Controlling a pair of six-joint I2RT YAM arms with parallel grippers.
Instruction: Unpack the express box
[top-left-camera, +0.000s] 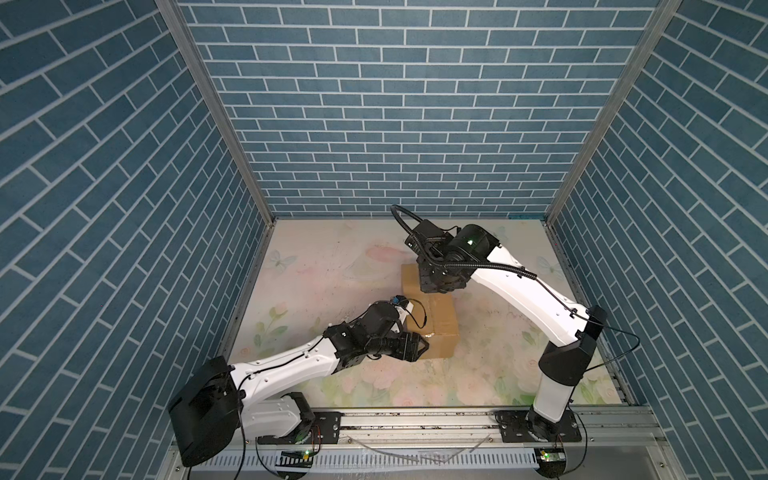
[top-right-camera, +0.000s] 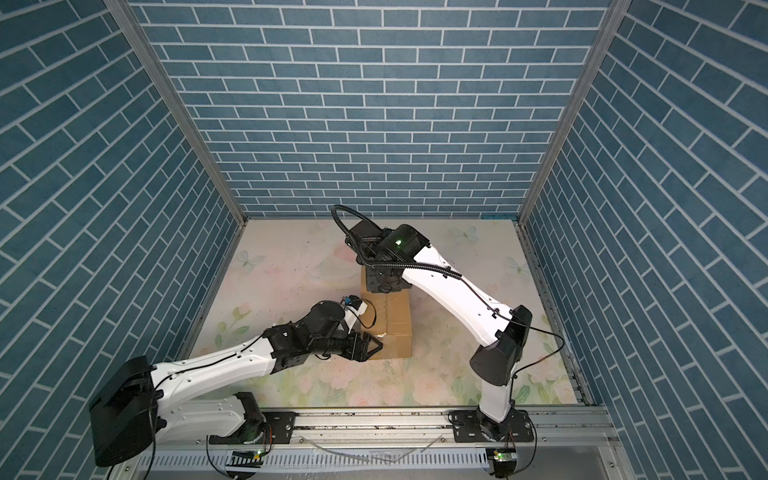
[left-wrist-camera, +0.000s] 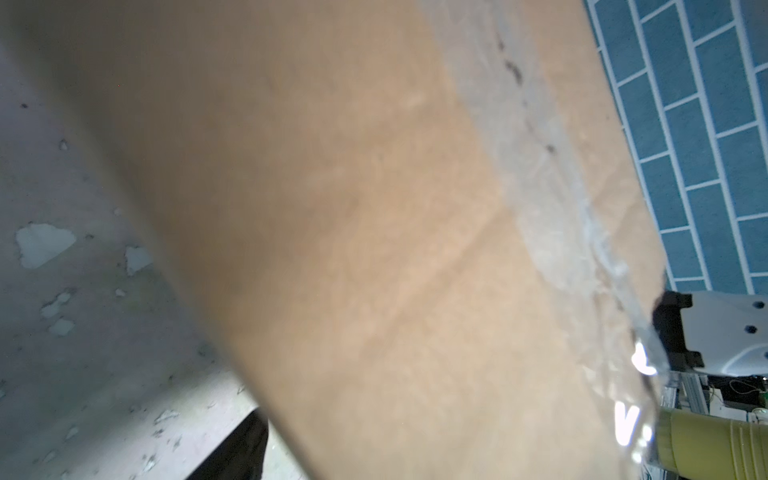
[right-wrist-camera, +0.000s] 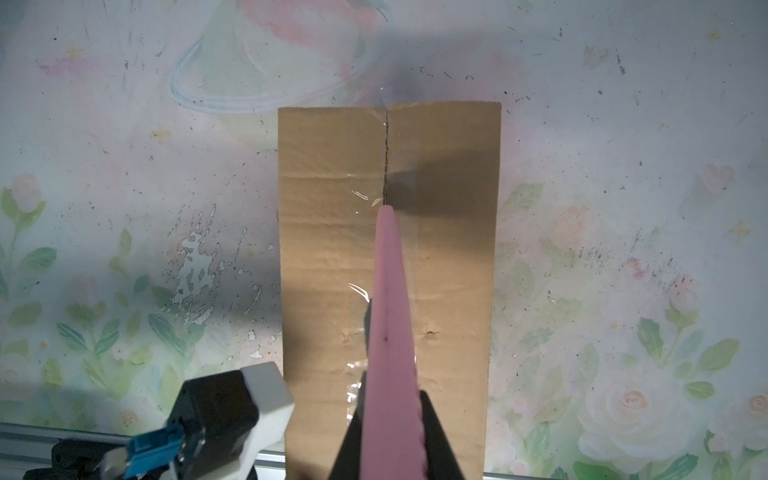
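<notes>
Looks part done, with the far seam slit on the plain brown cardboard express box mid-worktop, the near seam taped, the right end effector pinching the long pink knife, and the left end effector spread at the near left corner.

Left arm low, left gripper spread wide; right arm outstretched, right gripper clamped

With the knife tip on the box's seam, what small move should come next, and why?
Probably draw the pink knife along the seam toward the right gripper: the express box shows a dark slit beyond the tip, but glossy tape seems intact nearer the gripper.
</notes>
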